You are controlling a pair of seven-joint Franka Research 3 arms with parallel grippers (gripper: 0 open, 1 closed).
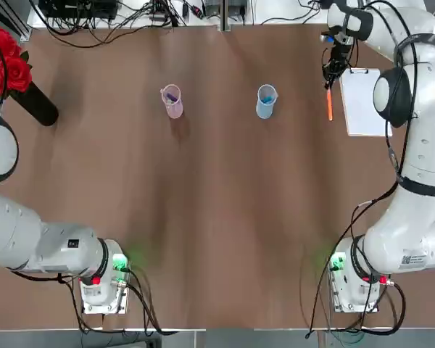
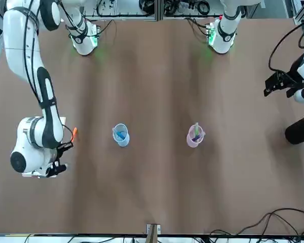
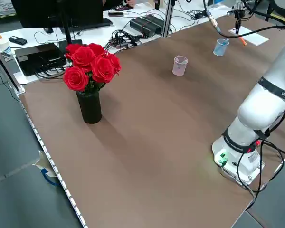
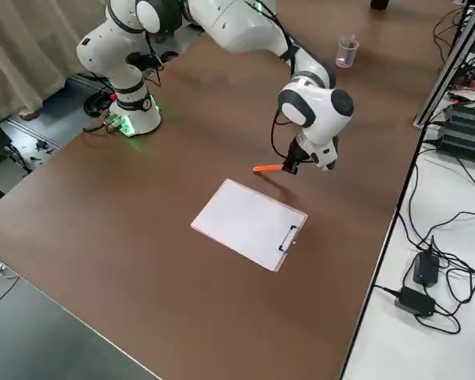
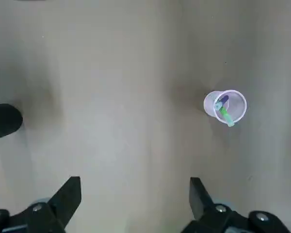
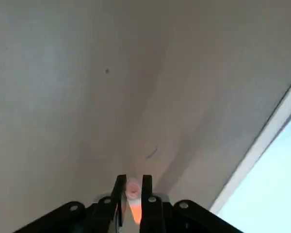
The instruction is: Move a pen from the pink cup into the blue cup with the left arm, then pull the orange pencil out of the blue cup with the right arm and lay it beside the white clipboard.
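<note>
right gripper [image 6: 134, 187] clenched on orange pencil [image 6: 136, 208], apparently above table near clipboard [image 4: 250, 224]; left gripper [image 5: 136, 194] released.

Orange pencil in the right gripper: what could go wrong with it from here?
The right gripper holds the orange pencil near one end, above the table beside the white clipboard. Two risks:

1. Most of its length juts out of the grip, so it might tilt or twist if its free end meets the table first.
2. The clipboard's edge is close by, so a small sideways error could set the pencil partly on the board.
</note>
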